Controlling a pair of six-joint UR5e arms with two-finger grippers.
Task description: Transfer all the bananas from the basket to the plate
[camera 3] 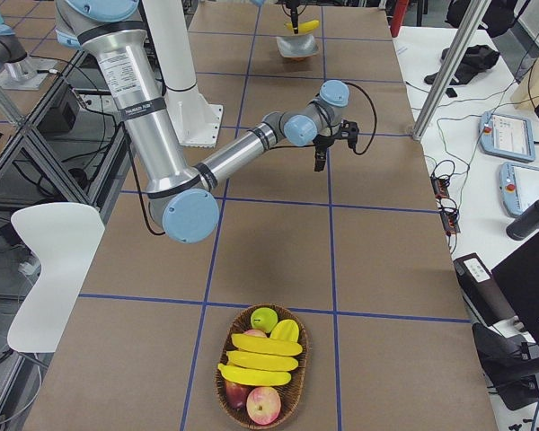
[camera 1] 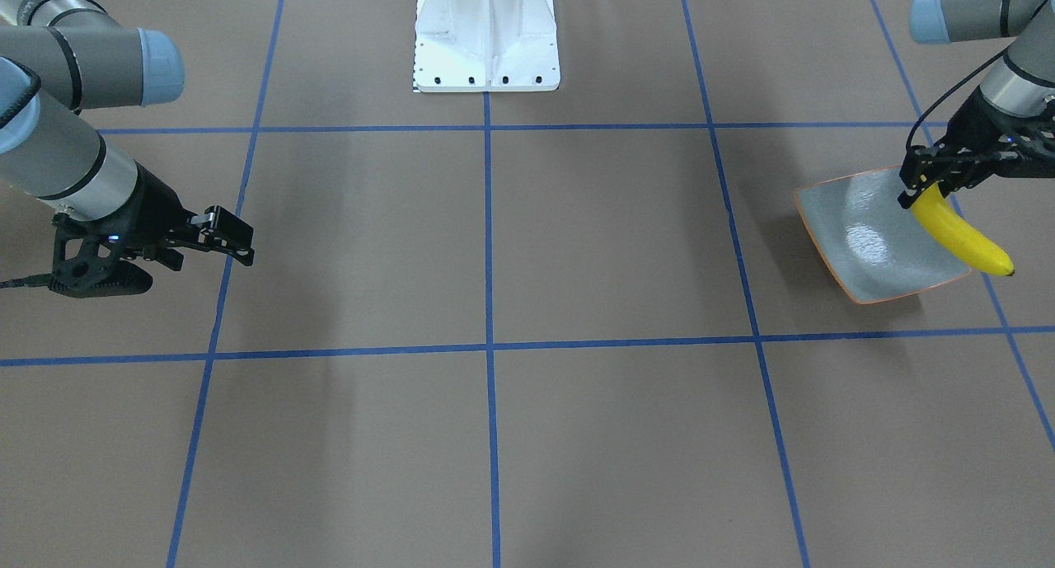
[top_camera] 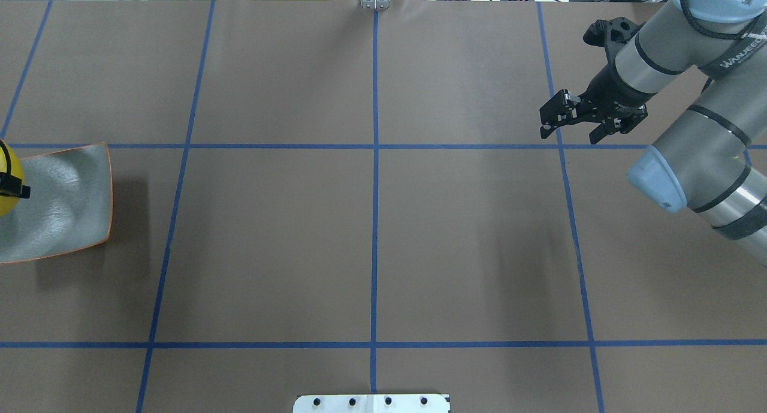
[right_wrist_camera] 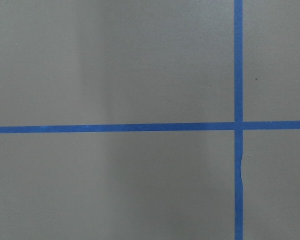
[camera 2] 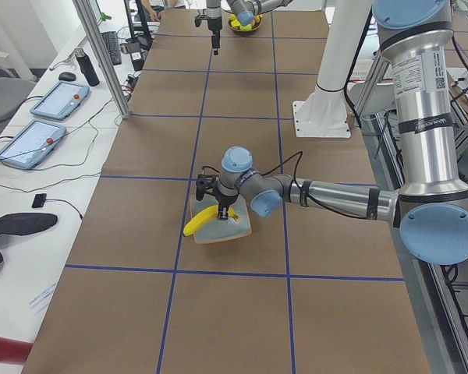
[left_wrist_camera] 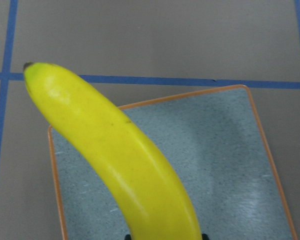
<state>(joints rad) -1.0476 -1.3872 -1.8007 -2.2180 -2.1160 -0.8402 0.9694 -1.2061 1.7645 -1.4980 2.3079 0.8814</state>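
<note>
Left claw [camera 1: 916,193] tight on banana [camera 1: 960,234] over plate [camera 1: 857,238]; right claw [camera 1: 246,249] apart above table [camera 1: 577,246].

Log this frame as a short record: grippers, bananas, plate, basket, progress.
left gripper: shut on banana, held over the plate
right gripper: open, empty, above the table
basket: three bananas inside, with other fruit
plate contents: no banana released on it yet
progress: first transfer under way
</note>
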